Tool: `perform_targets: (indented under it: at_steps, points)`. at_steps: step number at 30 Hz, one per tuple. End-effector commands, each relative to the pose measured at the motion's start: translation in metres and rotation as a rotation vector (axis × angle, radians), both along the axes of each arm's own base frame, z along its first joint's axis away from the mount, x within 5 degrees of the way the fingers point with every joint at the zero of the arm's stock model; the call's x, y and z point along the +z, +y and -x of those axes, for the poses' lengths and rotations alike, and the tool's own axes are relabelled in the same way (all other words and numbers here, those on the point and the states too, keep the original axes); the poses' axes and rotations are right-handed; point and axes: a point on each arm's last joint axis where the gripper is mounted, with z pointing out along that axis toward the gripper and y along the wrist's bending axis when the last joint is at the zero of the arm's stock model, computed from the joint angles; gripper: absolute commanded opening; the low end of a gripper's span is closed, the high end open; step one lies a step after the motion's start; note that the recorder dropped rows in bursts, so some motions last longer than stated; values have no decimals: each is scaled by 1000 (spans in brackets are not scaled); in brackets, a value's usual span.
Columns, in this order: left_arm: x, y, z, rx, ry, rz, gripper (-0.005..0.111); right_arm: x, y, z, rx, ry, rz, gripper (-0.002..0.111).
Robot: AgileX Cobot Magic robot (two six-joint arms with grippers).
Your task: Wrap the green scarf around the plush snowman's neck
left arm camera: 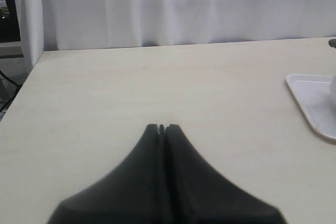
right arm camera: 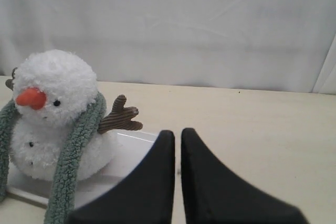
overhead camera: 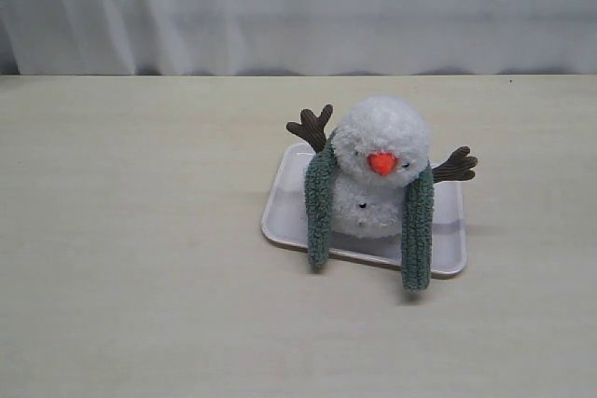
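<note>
Left gripper (left arm camera: pixel 161 128): we see its black fingers pressed together with nothing between them; it hangs over the bare table (left arm camera: pixel 105 93)
Right gripper (right arm camera: pixel 177 135): fingers all but pressed together, only a thin slit between them; it pinches nothing and sits near the snowman without touching it
Green scarf (overhead camera: pixel 320 200): draped behind the plush snowman's neck (overhead camera: pixel 359 177); we see both ends hanging down the front, one on each side of the body, uncrossed; both tips pass over the tray's front rim
Plush snowman (overhead camera: pixel 381 132): upright on a white tray (overhead camera: pixel 280 221); orange nose forward, brown twig arms spread
</note>
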Motion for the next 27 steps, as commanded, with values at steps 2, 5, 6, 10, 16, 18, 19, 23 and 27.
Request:
perform_targets:
  at_steps: [2,5,6,10,16,18,19,23,27]
  points:
    - [0,0,0,2,-7,0,0,-6,0,1,-4,62,-4,4]
    - [0,0,0,2,-7,0,0,-8,0,1,-8,87,-23,4]
    - [0,0,0,2,-7,0,0,-9,0,1,-9,92,-31,4]
    - [0,0,0,2,-7,0,0,-10,0,2,-11,106,-40,4]
    - [0,0,0,2,-7,0,0,-16,0,3,-13,168,-37,4]
    - [0,0,0,2,-7,0,0,-16,0,3,-15,168,-50,4]
    - [0,0,0,2,-7,0,0,-16,0,3,-16,168,-55,4]
    - [0,0,0,2,-7,0,0,-16,0,3,-17,169,-58,4]
    - [0,0,0,2,-7,0,0,-16,0,3,-17,169,-58,4]
